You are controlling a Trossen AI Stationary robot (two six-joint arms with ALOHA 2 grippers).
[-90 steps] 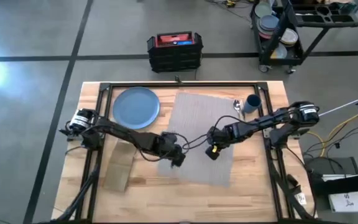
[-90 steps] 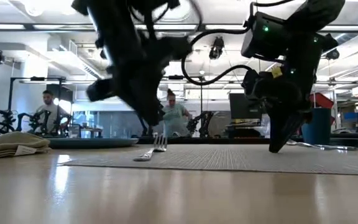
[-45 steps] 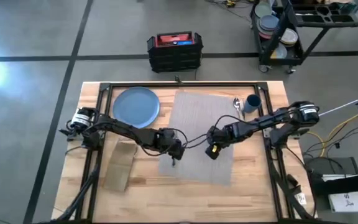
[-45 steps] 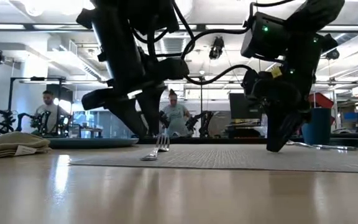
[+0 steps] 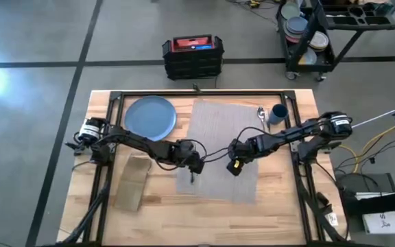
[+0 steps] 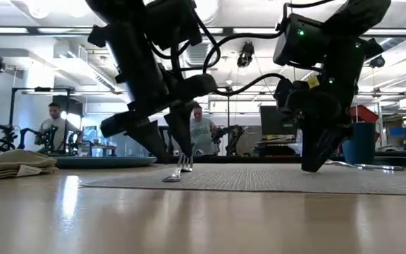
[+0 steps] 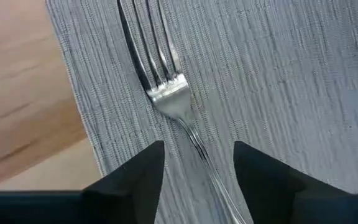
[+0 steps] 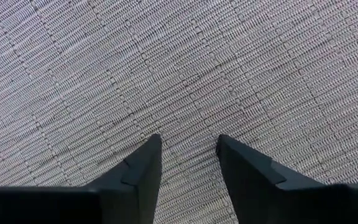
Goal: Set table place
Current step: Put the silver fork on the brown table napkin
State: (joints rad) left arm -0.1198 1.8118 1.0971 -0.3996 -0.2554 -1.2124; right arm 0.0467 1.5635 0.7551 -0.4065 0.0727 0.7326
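The grey placemat [image 5: 221, 147] lies flat on the table's middle. A silver fork [image 7: 166, 93] lies along its left edge [image 6: 177, 169]. My left gripper [image 7: 197, 147] is open and low over the fork, one finger on each side of the handle with a gap on both sides. My right gripper [image 8: 187, 138] is open and points down at the mat's middle [image 5: 234, 167]. The blue plate [image 5: 150, 118] lies at the far left. The tan napkin [image 5: 132, 182] lies at the near left. The dark-blue cup [image 5: 278, 113] and a spoon [image 5: 261, 115] are at the mat's far right corner. My right gripper comes at the placemat from above, and its open fingertips [image 6: 307, 168] stand at the mat's surface. I cannot tell whether they touch it.
Black frame rails [image 5: 108, 137] run along the table's left, far and right sides. A black and red case [image 5: 193, 57] stands on the floor beyond the far edge. A black cart [image 5: 307, 34] with stacked dishes is at the far right. Bare wood [image 5: 204, 216] stretches along the near edge.
My left gripper has shifted a little toward the far edge, turned, and come down over the fork, so that its open fingers now stand on either side of the handle. The fork has stayed lying on the placemat.
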